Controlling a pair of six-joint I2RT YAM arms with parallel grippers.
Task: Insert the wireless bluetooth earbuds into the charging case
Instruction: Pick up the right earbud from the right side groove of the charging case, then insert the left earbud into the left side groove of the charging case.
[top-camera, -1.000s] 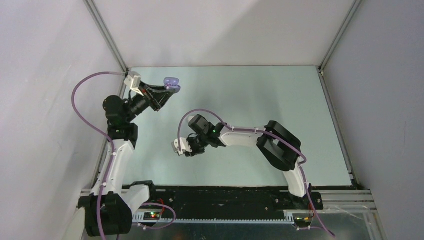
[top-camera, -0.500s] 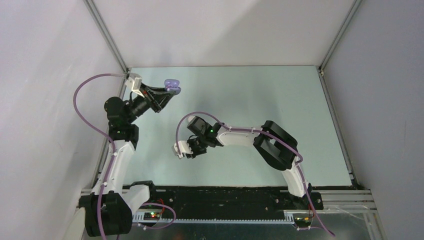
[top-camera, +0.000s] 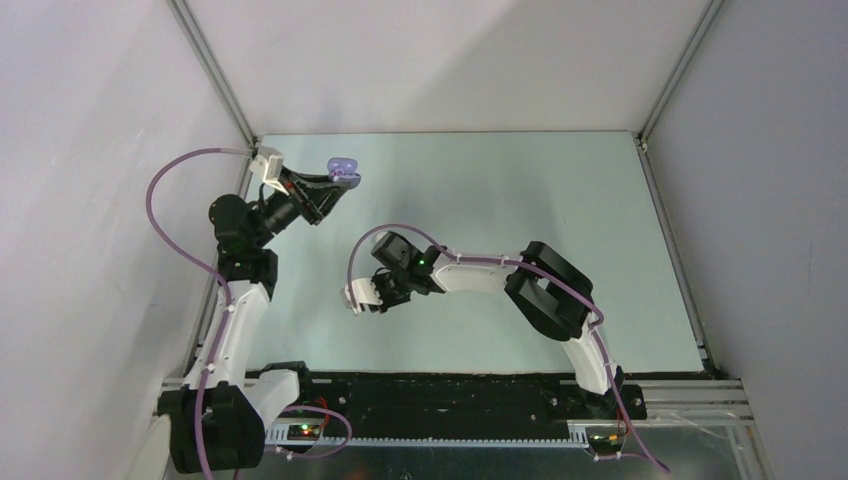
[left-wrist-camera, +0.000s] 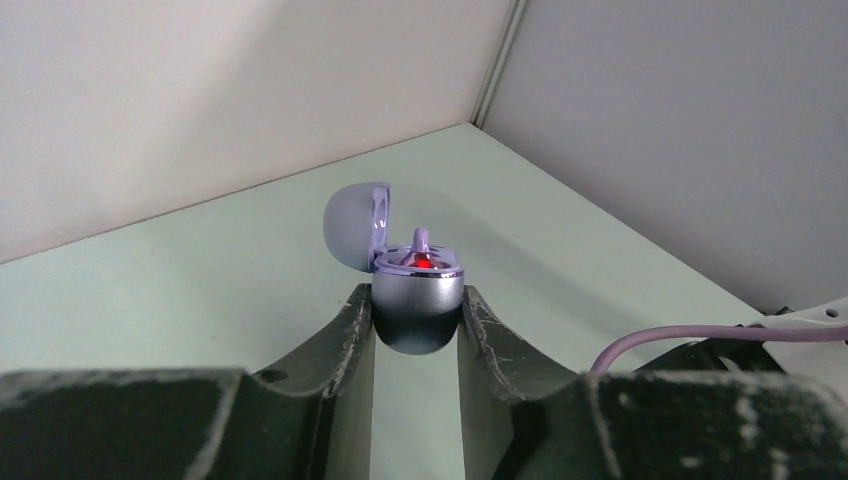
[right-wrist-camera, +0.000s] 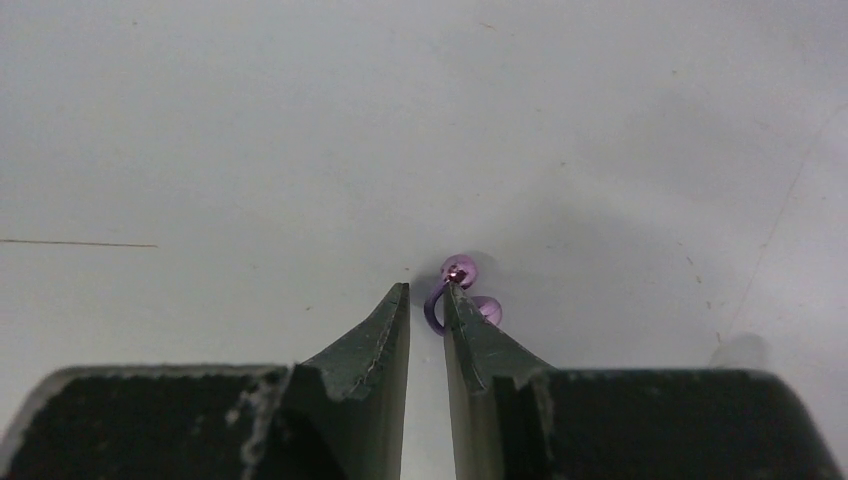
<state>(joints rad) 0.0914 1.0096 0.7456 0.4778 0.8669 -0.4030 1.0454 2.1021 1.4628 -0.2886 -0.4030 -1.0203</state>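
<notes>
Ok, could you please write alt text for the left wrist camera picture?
The left gripper holds a purple charging case clamped between its two dark fingers, with a pale green table behind. The case's lid stands open, and one purple earbud sticks up from inside, by a small red light.

No text, label, brand, number or printed sign is legible in any view. The only signal marks are lamps: a red light (left-wrist-camera: 422, 262) glows inside the open purple charging case (left-wrist-camera: 417, 305), and a green light (top-camera: 427, 263) shows near the wrist of the right arm (top-camera: 480, 276). Small indicator lights (top-camera: 303, 430) also sit at the arm bases along the near edge, too small to make out further.
</notes>
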